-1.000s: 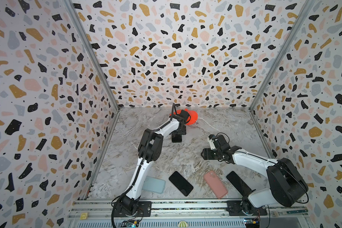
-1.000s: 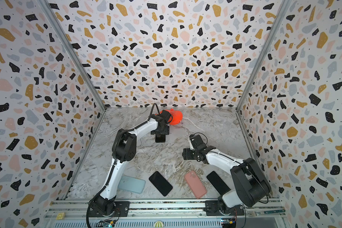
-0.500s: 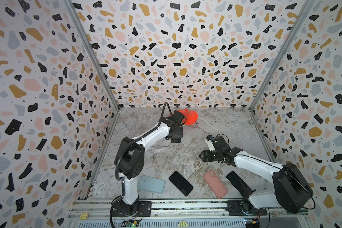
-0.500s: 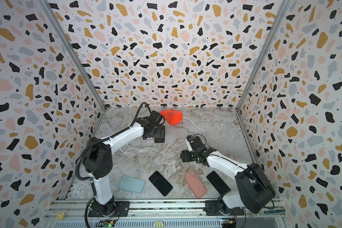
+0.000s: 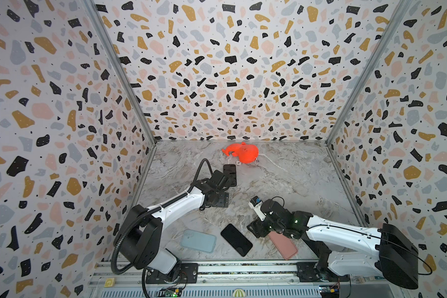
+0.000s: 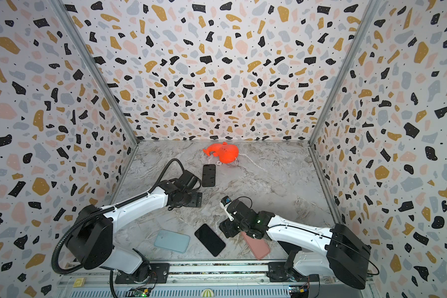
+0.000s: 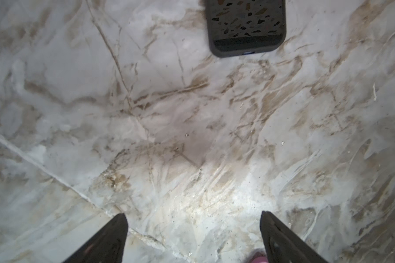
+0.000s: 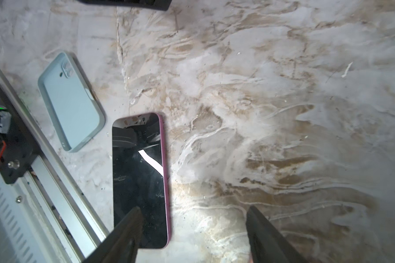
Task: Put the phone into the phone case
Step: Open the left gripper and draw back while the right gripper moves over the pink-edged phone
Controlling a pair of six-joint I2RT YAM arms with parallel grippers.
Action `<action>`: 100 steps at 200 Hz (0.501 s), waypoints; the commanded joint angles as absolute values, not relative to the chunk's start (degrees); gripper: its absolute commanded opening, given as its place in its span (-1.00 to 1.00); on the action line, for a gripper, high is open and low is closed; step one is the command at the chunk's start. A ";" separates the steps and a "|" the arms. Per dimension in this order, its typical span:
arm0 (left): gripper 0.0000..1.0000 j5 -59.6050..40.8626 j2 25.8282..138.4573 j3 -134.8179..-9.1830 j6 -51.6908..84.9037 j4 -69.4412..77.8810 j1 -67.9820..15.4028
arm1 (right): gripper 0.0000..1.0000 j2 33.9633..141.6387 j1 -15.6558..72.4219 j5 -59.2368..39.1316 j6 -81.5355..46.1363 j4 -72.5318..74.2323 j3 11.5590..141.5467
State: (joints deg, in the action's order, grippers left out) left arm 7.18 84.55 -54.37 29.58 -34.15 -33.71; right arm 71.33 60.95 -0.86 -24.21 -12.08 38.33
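your left pincer (image 7: 193, 214) stood wide open over the bare marble surface (image 5: 281, 185) and held nothing. a black cased phone (image 7: 246, 27) lay near it, toward the back. your right pincer (image 8: 194, 207) was wide and empty too, one finger above the phone (image 8: 139, 177), which lay flat between the light blue case (image 8: 71, 109) and the pink case (image 5: 284, 245).

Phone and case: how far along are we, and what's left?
Looks done: one phone sits in a black case at the back, clear of the open left jaws. In hand: nothing; the right jaws stand open and empty beside the bare phone. To do: grasp that phone and seat it in the empty blue case or pink case.
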 commanded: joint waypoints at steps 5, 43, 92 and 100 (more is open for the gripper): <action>0.83 4.01 82.23 -50.46 30.12 -30.64 -32.18 | 0.50 73.52 66.25 2.41 -24.59 -13.55 40.15; 0.84 4.92 82.94 -48.41 31.37 -29.55 -31.32 | 0.55 78.05 71.67 4.05 -24.86 -13.24 42.89; 0.88 5.32 82.77 -46.30 31.91 -29.02 -30.43 | 0.58 84.54 74.32 5.82 -26.74 -13.79 46.40; 0.88 4.98 82.58 -45.81 31.97 -28.84 -29.86 | 0.57 85.40 74.85 6.18 -26.62 -14.33 47.13</action>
State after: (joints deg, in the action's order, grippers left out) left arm 5.13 83.18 -47.31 31.31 -29.82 -31.18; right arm 83.74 73.49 3.97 -25.69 -12.29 44.05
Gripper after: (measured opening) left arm 0.937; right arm 0.787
